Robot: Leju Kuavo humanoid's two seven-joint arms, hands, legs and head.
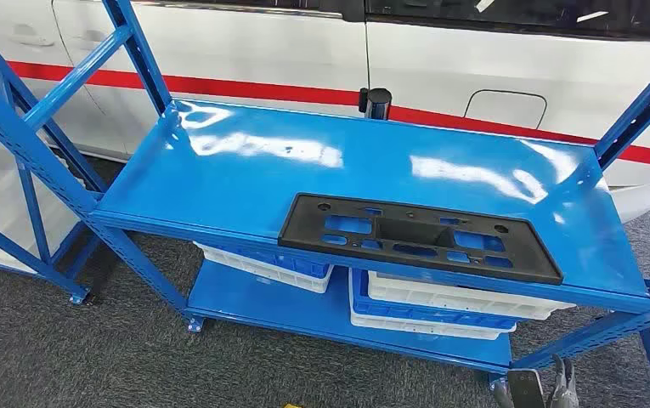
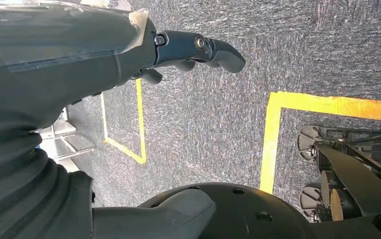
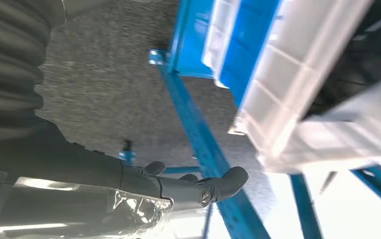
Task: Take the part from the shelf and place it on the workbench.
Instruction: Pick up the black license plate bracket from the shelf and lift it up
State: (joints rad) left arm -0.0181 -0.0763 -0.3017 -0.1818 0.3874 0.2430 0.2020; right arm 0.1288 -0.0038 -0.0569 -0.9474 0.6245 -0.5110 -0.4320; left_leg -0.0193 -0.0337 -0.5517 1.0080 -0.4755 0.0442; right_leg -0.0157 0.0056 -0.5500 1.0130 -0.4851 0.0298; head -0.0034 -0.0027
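One flat black part (image 1: 420, 237) (rectangular cutouts) lies on the shelf (image 1: 245, 170); both hands' fingers (image 2: 213, 50) loose, empty.

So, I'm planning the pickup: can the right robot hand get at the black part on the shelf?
Probably yes. The black part lies at the shelf's front edge with nothing on top, and the right robot hand holds nothing, though it hangs low.

Open room lies above the shelf (image 1: 245, 161) around the part (image 1: 419, 236); blue uprights (image 1: 635, 110) flank both ends, the white vehicle (image 1: 440, 59) behind.
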